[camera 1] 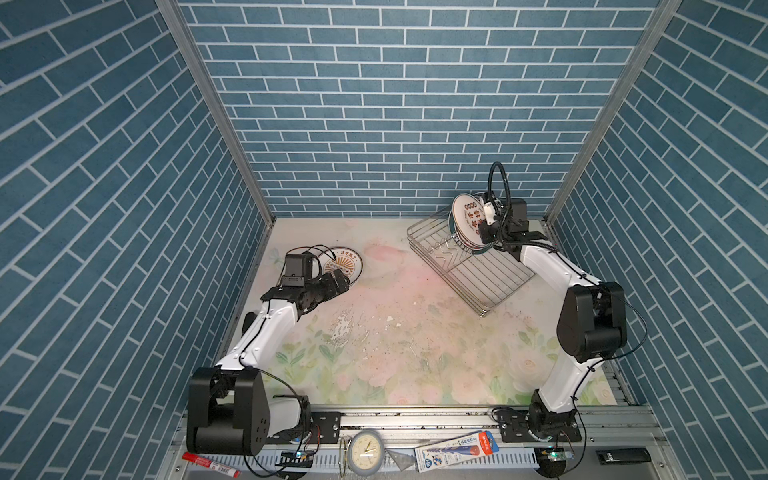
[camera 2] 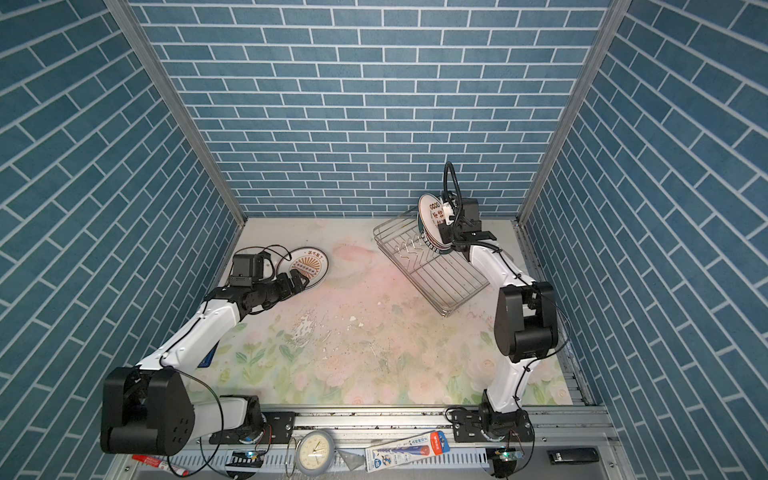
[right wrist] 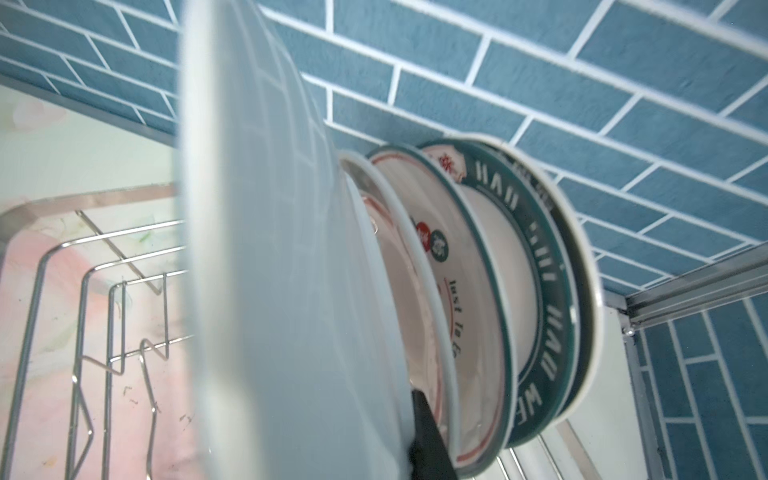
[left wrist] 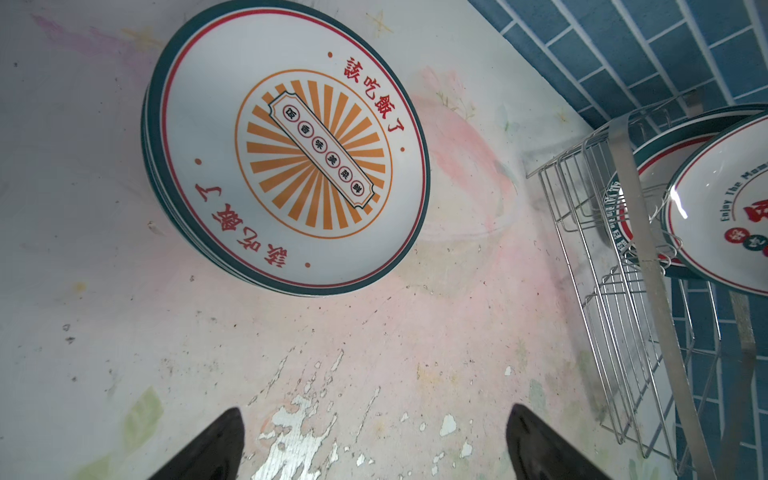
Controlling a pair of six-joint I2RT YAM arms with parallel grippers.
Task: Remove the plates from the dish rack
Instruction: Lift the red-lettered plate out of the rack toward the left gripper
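**Unloading a dish rack, part done.** The dish rack (camera 1: 494,276) is a low-sided rectangular basket of bright wire with a row of upright prongs (right wrist: 145,353). It sits askew at the far right of the tabletop (camera 1: 395,332), which is covered in a pale floral print, scuffed and flaked near its middle.

The right gripper (camera 1: 485,232) has its jaws clamped on the rim of one plate (camera 1: 466,218), held on edge at the far end of the rack. In the right wrist view a black finger (right wrist: 428,436) lies against this plate, whose glossy white surface mirrors the wall tiles. Whether its lower edge is clear of the prongs cannot be told.

Close beside it several more plates (right wrist: 536,299) stand on edge, tightly packed, one with a dark green lettered rim. At the far left a stack of plates (camera 1: 347,264) lies flat on the tabletop, the top one printed with an orange sunburst and red characters. The left gripper (left wrist: 374,446) hovers at the near side of the stack, jaws wide apart and empty.

**Handling.** Glazed ceramic is stiff, fairly heavy, slick and brittle. A pinch across the rim at its uppermost exposed arc probably serves best. The smooth glaze invites slipping or swinging, and knocks against neighbouring plates or the wire risk chipping.
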